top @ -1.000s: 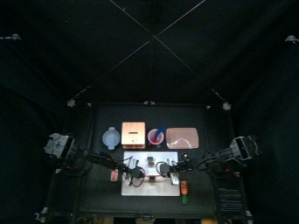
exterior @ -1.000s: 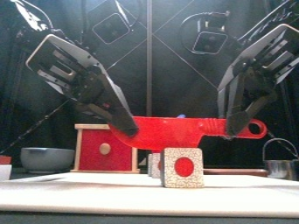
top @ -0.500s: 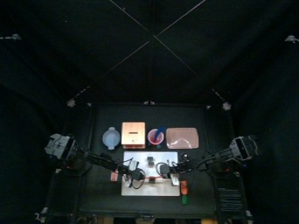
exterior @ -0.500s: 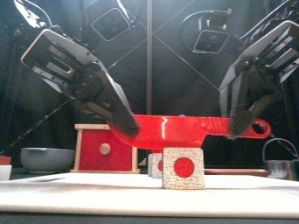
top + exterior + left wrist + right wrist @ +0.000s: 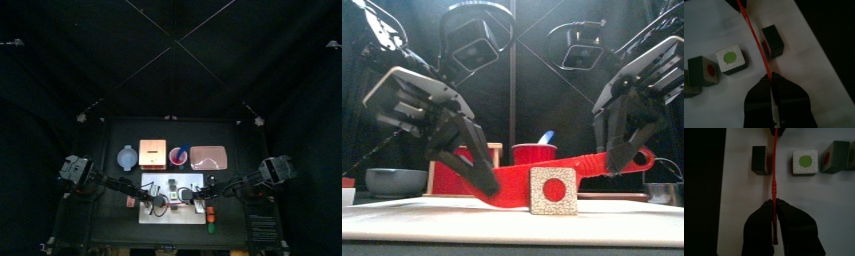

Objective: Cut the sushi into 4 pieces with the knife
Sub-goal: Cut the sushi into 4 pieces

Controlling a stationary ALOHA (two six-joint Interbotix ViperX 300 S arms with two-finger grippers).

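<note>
A blue-grey bowl (image 5: 393,181) sits at the far left of the worktop, beyond the white cutting board (image 5: 422,218). Next, my left gripper (image 5: 484,186) reaches down, jaws clamped on the blade end of the red toy knife (image 5: 596,165). The knife slants across the board, lower on this side. At centre, a sushi piece (image 5: 552,190) with a red core stands on the board in front of the blade. My right wrist view shows a dark green block (image 5: 759,158) just beside the blade and a green-centred piece (image 5: 805,161) apart on its other side. At right, my right gripper (image 5: 619,160) pinches the knife's handle end, jaws closed on it.
</note>
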